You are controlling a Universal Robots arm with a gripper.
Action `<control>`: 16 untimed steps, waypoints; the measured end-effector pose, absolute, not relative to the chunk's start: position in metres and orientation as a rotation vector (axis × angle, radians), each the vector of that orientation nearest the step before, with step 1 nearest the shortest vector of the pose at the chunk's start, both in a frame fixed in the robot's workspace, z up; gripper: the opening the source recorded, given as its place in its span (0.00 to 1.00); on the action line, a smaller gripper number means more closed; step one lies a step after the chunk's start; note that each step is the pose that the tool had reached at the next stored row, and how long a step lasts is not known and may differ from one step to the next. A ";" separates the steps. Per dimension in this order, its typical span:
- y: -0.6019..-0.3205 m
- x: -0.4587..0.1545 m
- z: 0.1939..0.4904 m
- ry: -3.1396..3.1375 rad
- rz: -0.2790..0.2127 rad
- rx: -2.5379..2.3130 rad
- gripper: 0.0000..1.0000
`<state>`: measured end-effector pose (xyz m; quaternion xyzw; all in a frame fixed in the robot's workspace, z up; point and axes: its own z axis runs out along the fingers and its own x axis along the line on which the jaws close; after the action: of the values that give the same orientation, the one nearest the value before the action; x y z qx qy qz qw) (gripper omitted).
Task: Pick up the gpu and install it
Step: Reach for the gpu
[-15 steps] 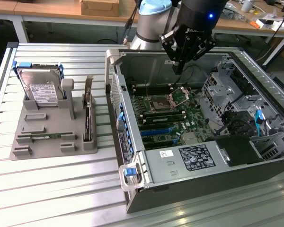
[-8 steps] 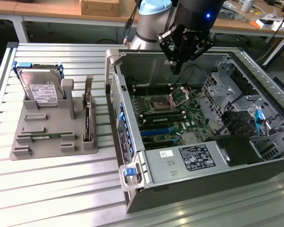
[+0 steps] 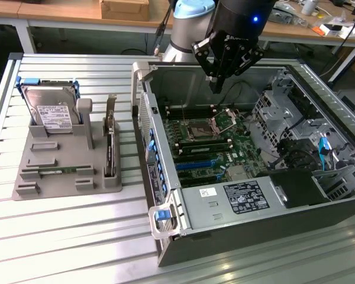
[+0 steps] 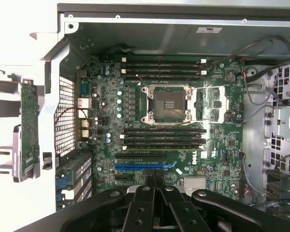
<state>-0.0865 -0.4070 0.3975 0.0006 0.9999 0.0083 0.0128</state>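
Overhead, jaws pinched shut and empty above the motherboard (image 3: 207, 148) — gpu (image 3: 109, 155) on edge in its grey holder (image 3: 71, 188).

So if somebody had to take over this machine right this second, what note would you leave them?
Gripper: shut, holding nothing, poised over the open computer case, above the motherboard.
GPU: standing on edge in the grey holder tray on the table, to the exterior view's left of the case, near the hard drive. The gripper is well apart from it.
Done: nothing that shows; the card is not yet picked up.
Left: pick up the card and seat it in the case. The blue expansion slots look free.
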 end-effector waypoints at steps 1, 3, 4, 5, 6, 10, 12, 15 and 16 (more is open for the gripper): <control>-0.407 -0.088 0.397 3.116 0.026 0.002 0.11; -0.407 -0.090 0.397 3.116 0.026 0.002 0.11; -0.407 -0.090 0.397 3.116 0.026 0.002 0.11; -0.407 -0.091 0.397 3.116 0.026 0.002 0.11; -0.407 -0.092 0.397 3.116 0.026 0.002 0.11; -0.407 -0.097 0.397 3.116 0.026 0.002 0.11; -0.407 -0.098 0.397 3.116 0.026 0.002 0.11; -0.407 -0.101 0.397 3.116 0.026 0.002 0.11; -0.407 -0.102 0.397 3.116 0.026 0.002 0.11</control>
<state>-0.1020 -0.4070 0.3975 0.0006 0.9999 0.0083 0.0128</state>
